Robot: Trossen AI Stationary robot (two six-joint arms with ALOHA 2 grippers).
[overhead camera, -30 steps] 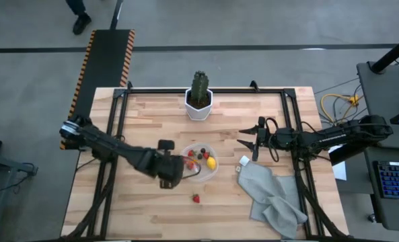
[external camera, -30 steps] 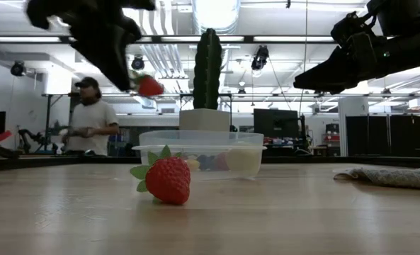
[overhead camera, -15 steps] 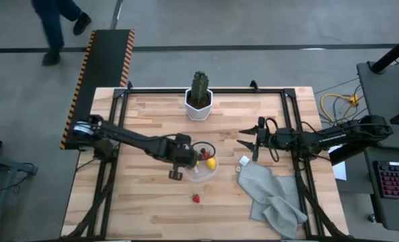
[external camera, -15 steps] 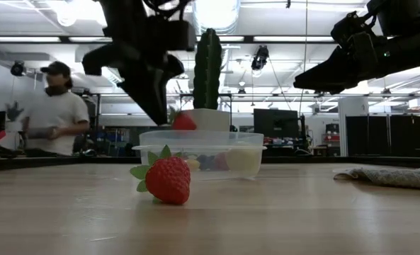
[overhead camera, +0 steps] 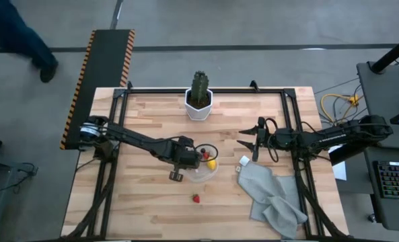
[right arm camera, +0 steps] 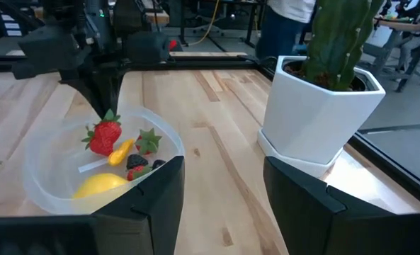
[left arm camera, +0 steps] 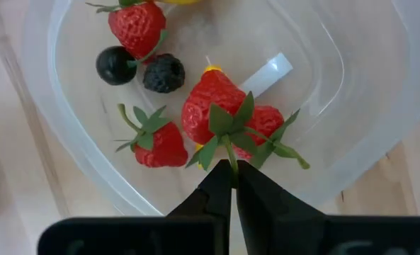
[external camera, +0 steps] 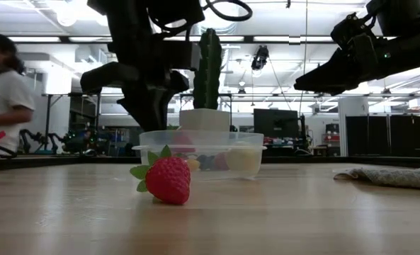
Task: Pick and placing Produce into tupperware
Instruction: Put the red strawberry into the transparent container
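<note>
Judging the tupperware (overhead camera: 208,173) first: a thin clear round tub at mid-table, light enough to skid if I nudge its rim. My left gripper (left arm camera: 233,185) hangs inside it, fingers pinched together on the green stalk of a strawberry (left arm camera: 211,113), a good hold since the glossy red body looks hard and slippery. Other berries and a lemon (overhead camera: 211,163) lie in the tub; one last strawberry (overhead camera: 196,198) waits on the table nearby. My right gripper (overhead camera: 245,138) idles, fingers apart, beside the tub.
</note>
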